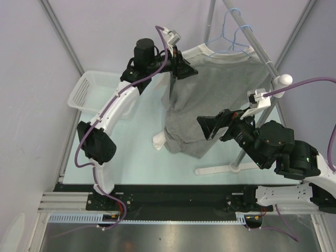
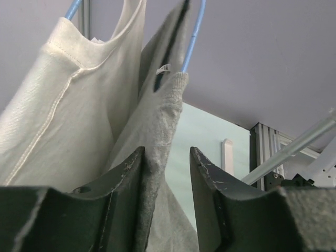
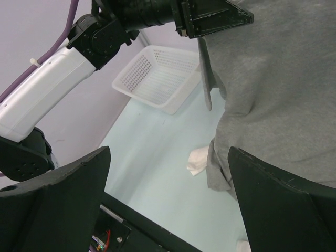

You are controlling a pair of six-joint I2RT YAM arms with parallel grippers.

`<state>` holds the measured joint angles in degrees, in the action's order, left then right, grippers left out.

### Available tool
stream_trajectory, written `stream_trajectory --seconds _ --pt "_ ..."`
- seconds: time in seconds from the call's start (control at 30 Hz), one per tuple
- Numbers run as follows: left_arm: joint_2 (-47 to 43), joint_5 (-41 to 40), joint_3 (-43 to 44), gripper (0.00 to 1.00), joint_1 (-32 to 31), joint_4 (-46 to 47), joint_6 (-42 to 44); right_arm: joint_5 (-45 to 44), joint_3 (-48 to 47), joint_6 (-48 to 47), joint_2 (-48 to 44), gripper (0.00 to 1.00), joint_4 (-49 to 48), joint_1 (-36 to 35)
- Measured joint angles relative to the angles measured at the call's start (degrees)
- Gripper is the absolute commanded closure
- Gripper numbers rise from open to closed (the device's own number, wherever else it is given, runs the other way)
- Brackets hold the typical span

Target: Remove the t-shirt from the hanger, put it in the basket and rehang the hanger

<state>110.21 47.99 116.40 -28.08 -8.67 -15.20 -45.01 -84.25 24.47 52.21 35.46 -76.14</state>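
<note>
T-shirt (image 1: 220, 94) on hanger (image 2: 193, 37), left gripper (image 2: 167, 152) apart astride its edge, right gripper (image 3: 169, 152) apart, basket (image 1: 81, 92) beside

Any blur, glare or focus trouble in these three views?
Top external: evenly lit and sharp, no glare on the t-shirt. Left wrist: the left gripper's fingers, close to the lens, look slightly soft, while the shirt seam and blue hanger are crisp. Right wrist: the right gripper's fingers are dark, nearly featureless shapes; the basket stays clear.

White basket (image 1: 80, 94) on table (image 1: 136, 157) far left; metal rack (image 1: 255, 43) right.
</note>
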Motion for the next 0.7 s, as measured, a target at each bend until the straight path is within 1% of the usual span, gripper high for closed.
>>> stream_trajectory --seconds 0.03,0.07,0.1,0.13,0.17,0.2,0.33,0.53,0.7 --pt "-0.2 0.1 -0.3 0.53 -0.2 0.1 -0.2 -0.1 0.3 0.3 -0.4 0.0 0.2 0.0" --pt "-0.2 0.0 -0.3 0.5 -0.3 0.1 -0.3 -0.2 0.6 0.5 -0.7 0.0 0.3 0.0" --pt "-0.2 -0.1 -0.2 0.55 -0.5 0.0 -0.5 -0.2 0.8 0.6 -0.9 0.0 0.4 -0.1" --pt "0.0 -0.2 0.0 0.61 -0.7 -0.2 -0.7 -0.4 1.0 0.9 -1.2 0.0 0.5 -0.1" --pt "0.3 -0.3 0.8 0.72 -1.0 -0.6 -1.0 -0.5 1.1 1.0 -1.4 0.0 0.7 -0.1" --pt "0.8 -0.6 1.8 0.99 -1.3 -0.9 -1.3 -0.6 1.2 1.1 -1.5 0.0 0.7 -0.1" --pt "2.1 -2.4 4.5 1.0 -2.4 -1.9 -3.0 -0.9 1.3 1.7 -1.7 0.0 1.0 -0.1" --pt "2.0 -3.9 4.5 1.0 -3.1 -2.9 -5.7 -1.1 1.4 2.5 -2.2 0.0 2.2 -0.1" --pt "-0.2 -5.2 4.5 1.0 -3.1 -4.5 -7.8 -1.1 2.0 2.9 -3.1 0.01 2.5 -0.1"
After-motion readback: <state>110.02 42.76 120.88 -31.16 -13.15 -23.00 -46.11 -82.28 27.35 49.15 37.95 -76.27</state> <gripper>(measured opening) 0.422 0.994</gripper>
